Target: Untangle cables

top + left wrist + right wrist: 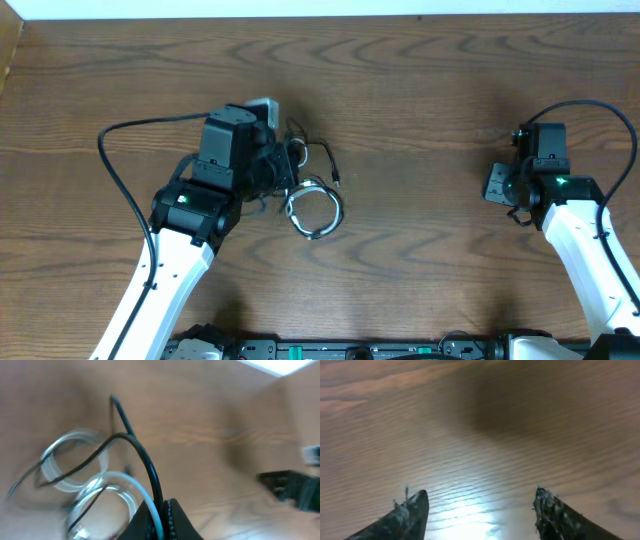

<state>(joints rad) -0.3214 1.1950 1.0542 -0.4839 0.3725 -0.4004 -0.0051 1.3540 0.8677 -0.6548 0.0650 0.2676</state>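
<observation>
Left gripper (165,520) is clamped on the intertwined cables (151,471), one black and one white, while right gripper (480,510) is held apart, so untangling is judged hardly begun.

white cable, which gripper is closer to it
Left. The left gripper pinches the white cable together with the black cable. The right gripper hangs open far off to the right, touching neither.

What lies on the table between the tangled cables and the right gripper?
Nothing. The overhead view shows only bare wooden table between the cables and the right gripper.
</observation>
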